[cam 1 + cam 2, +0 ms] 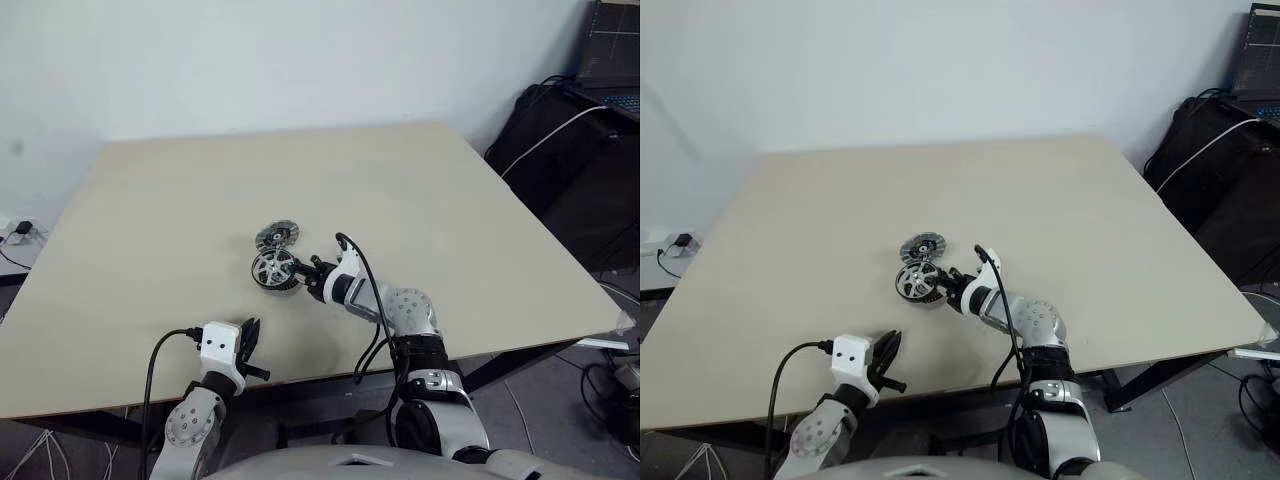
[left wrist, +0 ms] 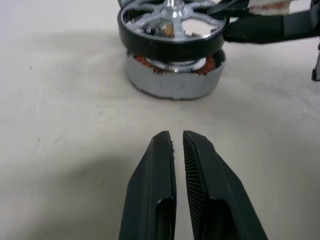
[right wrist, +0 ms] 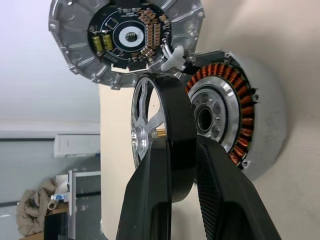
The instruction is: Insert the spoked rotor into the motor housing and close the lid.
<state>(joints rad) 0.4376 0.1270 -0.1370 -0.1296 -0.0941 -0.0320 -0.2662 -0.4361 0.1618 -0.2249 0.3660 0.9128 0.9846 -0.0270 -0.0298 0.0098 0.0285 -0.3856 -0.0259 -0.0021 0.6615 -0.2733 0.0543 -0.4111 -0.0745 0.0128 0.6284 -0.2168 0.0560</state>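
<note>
Rotor (image 3: 167,145) pinched in right gripper (image 3: 180,150), partly covering housing (image 3: 235,130) windings.

Table (image 1: 180,220): pale wood, before the white wall (image 1: 250,60).
Right of table: black bags (image 1: 570,150), laptop (image 1: 612,50).

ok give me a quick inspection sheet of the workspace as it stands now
surface: pale table, bare but for the motor parts
job's things: spoked rotor gripped by its rim, held just above the motor housing, not yet seated; lid lies beside the housing, circuit-board face up
clutter: nothing seen
hands: right hand shut on the rotor; left hand shut, empty, near the table's near edge
cables: black leads along both wrists; white cable over dark bags
surroundings: white wall, laptop at far right
</note>
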